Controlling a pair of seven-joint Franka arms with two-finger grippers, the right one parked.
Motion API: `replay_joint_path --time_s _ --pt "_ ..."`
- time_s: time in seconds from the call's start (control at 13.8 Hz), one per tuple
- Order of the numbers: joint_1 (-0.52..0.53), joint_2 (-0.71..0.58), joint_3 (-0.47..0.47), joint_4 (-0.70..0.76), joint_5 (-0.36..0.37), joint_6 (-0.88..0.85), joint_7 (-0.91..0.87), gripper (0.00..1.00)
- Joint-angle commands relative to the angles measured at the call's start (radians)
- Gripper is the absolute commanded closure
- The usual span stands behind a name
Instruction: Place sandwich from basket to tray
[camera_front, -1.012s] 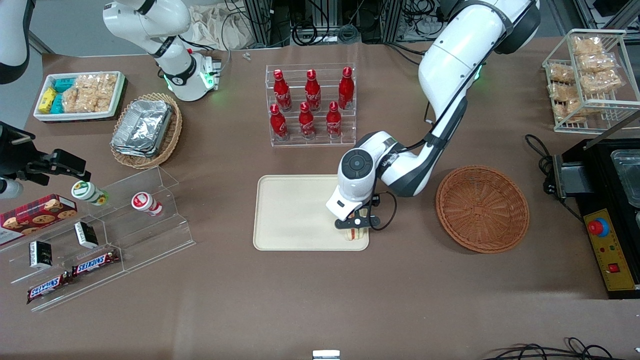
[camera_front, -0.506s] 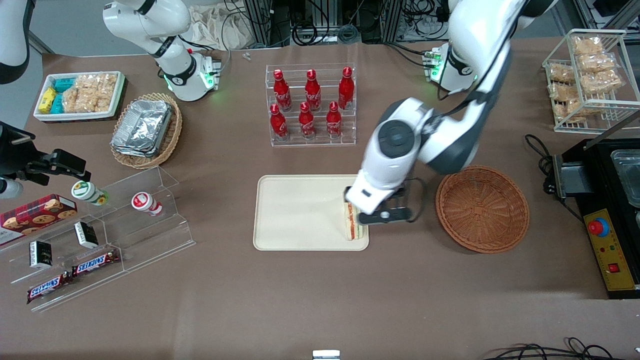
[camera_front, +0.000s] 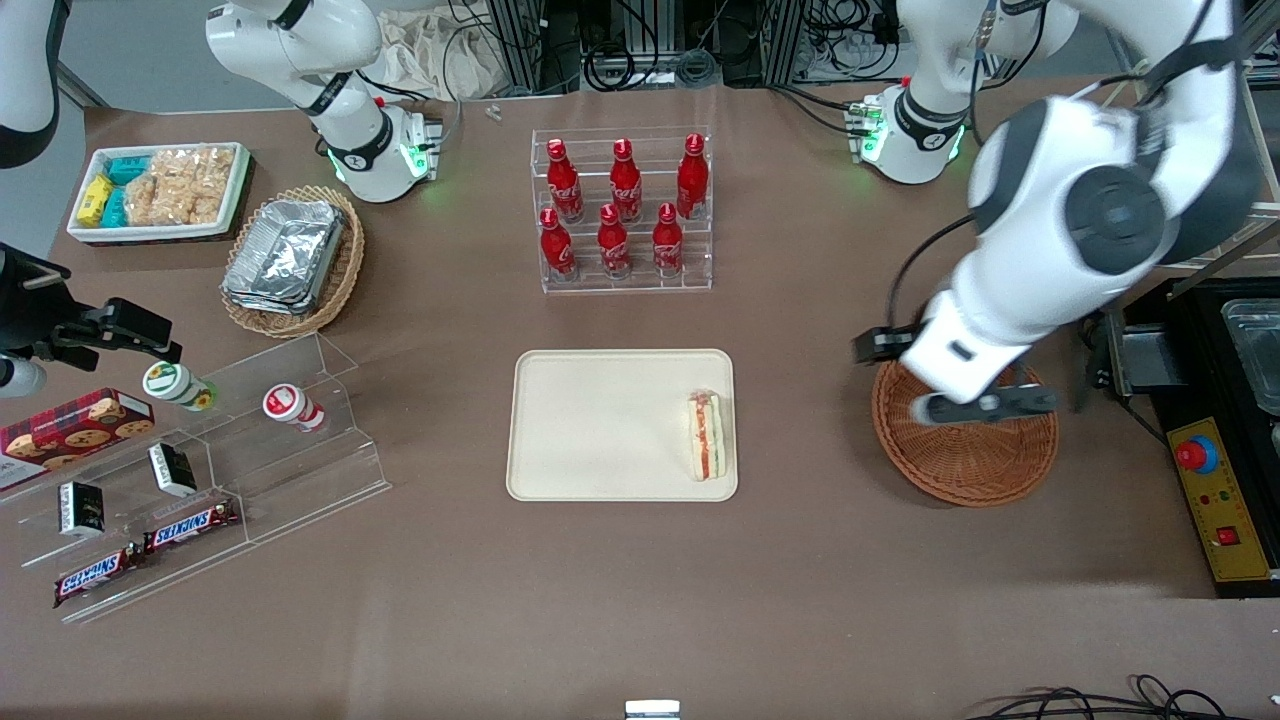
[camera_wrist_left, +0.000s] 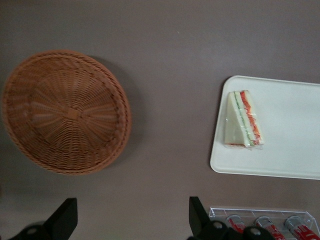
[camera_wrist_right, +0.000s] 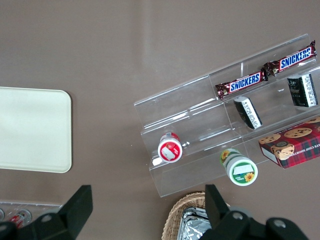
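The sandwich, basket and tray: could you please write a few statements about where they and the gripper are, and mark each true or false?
1. The sandwich lies on the tray. True.
2. The basket holds a sandwich. False: nothing lies in it.
3. The gripper is shut on the sandwich. False: it is open, holding nothing, above the basket.
4. The sandwich sits at the tray's end nearest the basket. True.
5. The basket rests on the tray. False: they lie apart on the table.
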Motion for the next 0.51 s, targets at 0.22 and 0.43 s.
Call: replay_joint_path --time_s 0.22,0.43 --pt "0.043 -0.147 0.115 -0.089 -0.003 -0.066 0.109 0.0" --pt "0.197 -0.207 -0.007 -0.107 0.012 -0.099 0.149 0.0"
